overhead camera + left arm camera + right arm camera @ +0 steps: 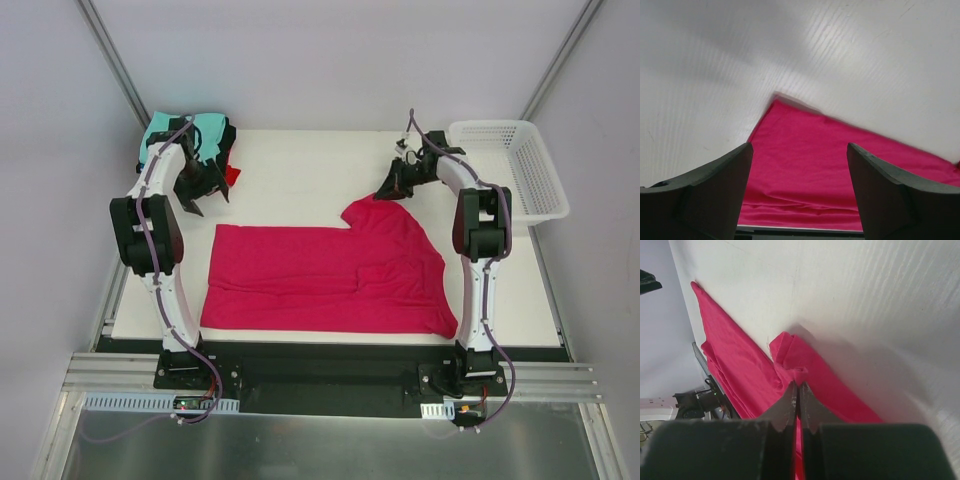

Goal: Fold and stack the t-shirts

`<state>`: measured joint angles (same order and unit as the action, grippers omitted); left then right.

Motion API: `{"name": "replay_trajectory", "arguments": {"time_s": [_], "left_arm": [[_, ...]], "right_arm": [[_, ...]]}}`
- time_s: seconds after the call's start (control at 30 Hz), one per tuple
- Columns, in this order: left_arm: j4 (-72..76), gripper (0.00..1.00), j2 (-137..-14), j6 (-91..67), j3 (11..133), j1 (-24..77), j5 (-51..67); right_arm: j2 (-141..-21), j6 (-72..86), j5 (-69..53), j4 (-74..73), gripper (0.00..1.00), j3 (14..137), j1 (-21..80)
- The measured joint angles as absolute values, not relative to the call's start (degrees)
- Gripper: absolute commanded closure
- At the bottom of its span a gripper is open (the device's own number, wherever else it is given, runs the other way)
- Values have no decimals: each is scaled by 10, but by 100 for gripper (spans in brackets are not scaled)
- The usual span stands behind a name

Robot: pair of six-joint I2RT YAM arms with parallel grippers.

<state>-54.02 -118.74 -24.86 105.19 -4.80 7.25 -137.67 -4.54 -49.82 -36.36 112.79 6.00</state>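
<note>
Top external view: the crimson-pink t-shirt [320, 280] lies spread over the near half of the table [300, 165], between the two arms. Its left part is flat with a straight far edge. Its right part steps up to a peak at the far right. Colour is even, no print visible, and faint creases cross the body.

Right gripper [392, 186]: jaws pressed together on a small bunch of cloth at that far-right peak. The right wrist view confirms it, showing a puckered fold pinched at the fingertips and the rest of the shirt trailing flat. You cannot tell from these views whether the held part is a sleeve or a hem corner.

Left gripper [205, 195]: hangs over the shirt's far-left corner, just in front of the folded tees [190, 135] stacked at the table's far-left corner, teal on top. In the left wrist view its fingers [715, 190] stand wide apart with nothing between them and the shirt's corner below.

Handling, as a judgement:
- The shirt is light, limp and not fragile.
- Expect any part you do not hold to sag and drag.
- A one-point lift would likely let it collapse into a bunch.
- Take hold at corners or edges, pinching through all layers.
- The far-left corner looks like the natural partner to the right-hand grip.
</note>
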Motion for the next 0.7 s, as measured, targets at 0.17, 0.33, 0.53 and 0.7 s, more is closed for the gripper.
{"name": "replay_trajectory", "arguments": {"time_s": [0.17, 0.33, 0.53, 0.7], "left_arm": [[-558, 30, -1189, -236, 1034, -53, 62], [-569, 32, -1204, -228, 1021, -53, 45], [-573, 45, -1239, -222, 1011, -53, 41], [-572, 46, -1267, -222, 1011, -53, 43]], "right_arm": [[-1360, -45, -497, -365, 99, 1127, 61], [-1349, -45, -497, -365, 99, 1127, 61], [-1349, -45, -498, -367, 99, 1124, 62], [-1348, -46, -498, -367, 99, 1112, 62]]}}
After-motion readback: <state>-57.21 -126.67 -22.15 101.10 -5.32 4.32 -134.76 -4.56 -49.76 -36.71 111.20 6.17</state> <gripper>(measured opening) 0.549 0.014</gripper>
